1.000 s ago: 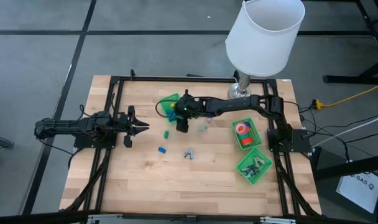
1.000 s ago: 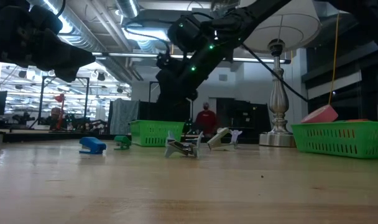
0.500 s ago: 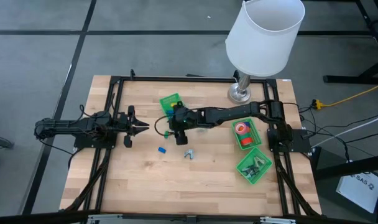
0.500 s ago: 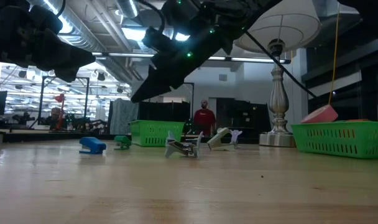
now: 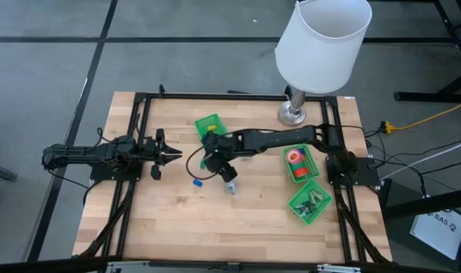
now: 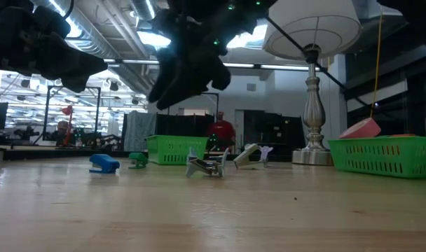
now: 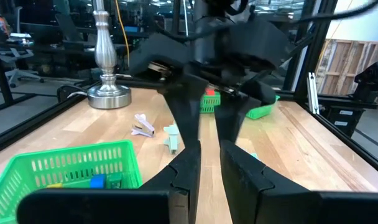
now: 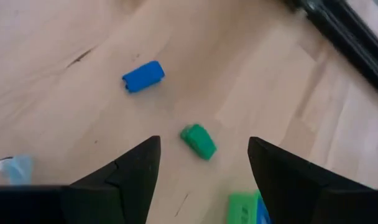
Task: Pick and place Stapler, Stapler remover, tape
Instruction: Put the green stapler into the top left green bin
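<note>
A: Where's the right claw (image 5: 208, 162)?
B: Centre of the high view, over the worktop (image 5: 170, 220), fingers apart and empty. Its wrist view shows a green stapler (image 8: 199, 141) between them and a blue stapler (image 8: 143, 76) beyond.

A: From above?
B: The arm partly hides the green one; the blue stapler shows, lower left of the claw.

A: The tape (image 5: 294, 158)?
B: In the green basket (image 5: 299, 165) at centre right. A stapler remover (image 6: 205, 166) lies mid-worktop.

A: Left claw (image 5: 175, 155)?
B: Centre left, idle, fingers a narrow gap apart
</note>
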